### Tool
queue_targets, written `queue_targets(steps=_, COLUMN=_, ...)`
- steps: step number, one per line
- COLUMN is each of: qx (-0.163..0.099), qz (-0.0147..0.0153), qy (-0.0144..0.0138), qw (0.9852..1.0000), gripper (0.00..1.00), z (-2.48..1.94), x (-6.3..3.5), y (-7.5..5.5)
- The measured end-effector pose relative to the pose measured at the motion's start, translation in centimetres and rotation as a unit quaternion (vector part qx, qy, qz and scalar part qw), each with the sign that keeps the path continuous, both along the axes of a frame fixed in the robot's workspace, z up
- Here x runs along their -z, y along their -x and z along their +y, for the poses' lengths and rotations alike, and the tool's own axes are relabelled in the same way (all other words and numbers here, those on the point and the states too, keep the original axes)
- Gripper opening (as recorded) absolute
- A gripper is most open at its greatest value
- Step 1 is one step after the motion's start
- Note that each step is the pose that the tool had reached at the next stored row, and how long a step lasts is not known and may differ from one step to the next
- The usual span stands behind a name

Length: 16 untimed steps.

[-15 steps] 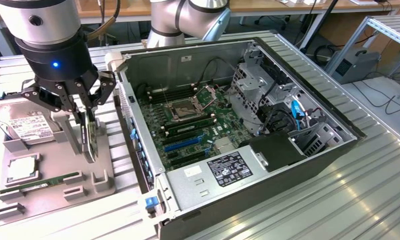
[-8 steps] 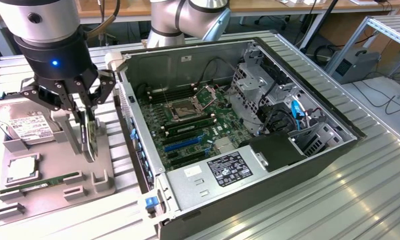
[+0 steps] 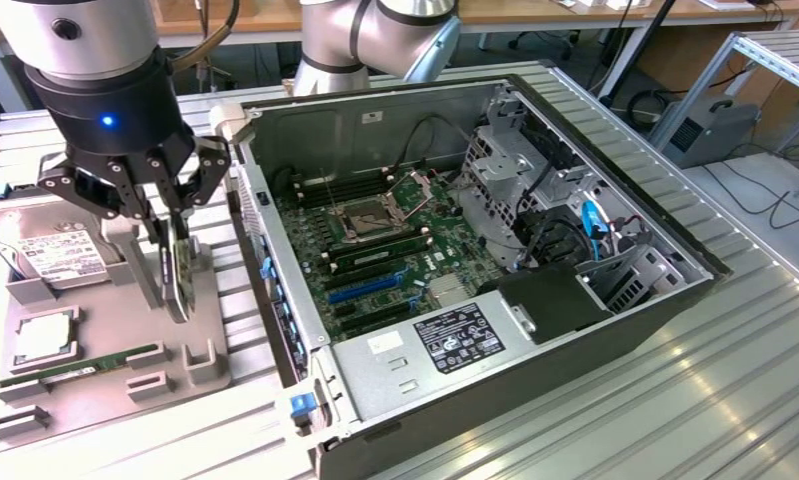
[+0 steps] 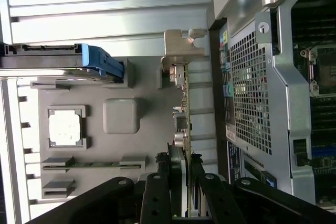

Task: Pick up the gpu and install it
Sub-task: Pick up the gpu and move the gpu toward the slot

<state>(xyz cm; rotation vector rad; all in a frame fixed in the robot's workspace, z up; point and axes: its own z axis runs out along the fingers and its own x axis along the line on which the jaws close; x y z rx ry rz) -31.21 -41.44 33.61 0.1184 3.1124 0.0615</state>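
**Figure: Gripper closed on the gpu above its tray stand**

Nearest the viewer, the gripper (image 3: pixel 163 212) hangs over the parts tray, its black fingers (image 4: pixel 169 182) pressed against both faces of the gpu (image 3: pixel 175 270). It is closed on the card, not standing open.

Largest is the ribbed metal counter (image 3: pixel 719 400), which carries everything. Next is the computer case (image 3: pixel 359 110), lying on its side with the panel off and the motherboard exposed. The grey parts tray (image 3: pixel 119 395) lies just beside the case, to the exterior view's left. On or above the tray, in descending size, are the hard drive (image 3: pixel 46 250), the gpu, the processor (image 3: pixel 46 338) in its square recess, and the memory stick (image 3: pixel 86 365) in its slot.

The gpu hangs on edge in the gripper above the tray. In the wrist view its green board (image 4: pixel 185 98) runs away from the fingers to the silver end bracket (image 4: pixel 181 45), close to the case's perforated side (image 4: pixel 252 87).

Handling (judged): the card looks light and stiff, but also thin and fragile. Its faces carry small components, and its contact edge should not be scraped. The long top edge, near the middle, seems the safest hold. A narrow pinch there could let the card pivot or slip.

Count: one case, one tray, one hard drive, one gpu, one processor, one memory stick, one gripper.
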Motion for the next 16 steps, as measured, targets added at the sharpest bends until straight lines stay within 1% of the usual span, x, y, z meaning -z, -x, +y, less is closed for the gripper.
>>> queue_targets(steps=16, qx=0.000, qz=0.0000, qy=0.0000, qw=1.0000, gripper=0.27, z=0.00, x=-0.81, y=0.00)
